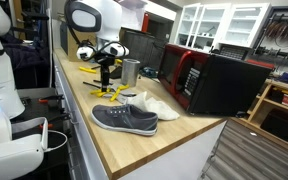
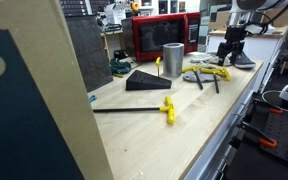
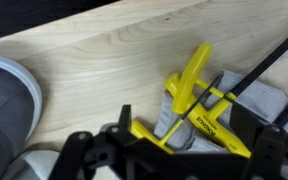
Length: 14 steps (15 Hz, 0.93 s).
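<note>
My tool (image 1: 106, 66) stands wide open and empty, right above the yellow plastic T-handle hex key with a black shaft (image 3: 192, 95), which lies under it on the wooden table (image 3: 94, 45). I should lower straight, centring on its yellow handle.

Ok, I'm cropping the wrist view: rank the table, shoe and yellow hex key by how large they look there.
1. Table, largest by far.
2-3. Yellow hex key and shoe: left unranked. The frame edge cuts off the shoe, and the hex key lies close to the camera.

Bare worktop (image 3: 94, 60) between grey shoe (image 3: 4, 100) and yellow hex keys (image 3: 189, 92), metal cup (image 1: 130, 72) alongside.
</note>
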{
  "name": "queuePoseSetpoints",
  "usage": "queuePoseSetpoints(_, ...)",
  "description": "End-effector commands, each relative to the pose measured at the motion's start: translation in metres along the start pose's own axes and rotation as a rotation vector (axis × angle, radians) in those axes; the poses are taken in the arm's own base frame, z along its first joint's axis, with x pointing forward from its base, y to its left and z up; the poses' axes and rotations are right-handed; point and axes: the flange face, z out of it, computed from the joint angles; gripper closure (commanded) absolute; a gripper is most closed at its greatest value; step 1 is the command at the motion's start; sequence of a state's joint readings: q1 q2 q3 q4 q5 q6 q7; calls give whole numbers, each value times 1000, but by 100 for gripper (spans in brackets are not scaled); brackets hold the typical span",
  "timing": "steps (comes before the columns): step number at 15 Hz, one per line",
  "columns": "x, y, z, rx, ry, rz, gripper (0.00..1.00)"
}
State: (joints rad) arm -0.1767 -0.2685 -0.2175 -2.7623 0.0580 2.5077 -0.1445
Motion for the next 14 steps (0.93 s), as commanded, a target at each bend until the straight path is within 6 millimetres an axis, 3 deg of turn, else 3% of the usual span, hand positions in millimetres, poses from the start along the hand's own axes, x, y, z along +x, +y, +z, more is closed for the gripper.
queuePoseSetpoints(1,2,-1,9,-10,-4,34,7)
queuePoseSetpoints(3,7,-1,13,-15,-4,34,17)
queuePoseSetpoints(4,10,-2,15,-19,-1,30,32)
queuePoseSetpoints(13,20,-24,16,-6,1,13,99)
queuePoseSetpoints(14,19,-27,16,1,-4,13,100)
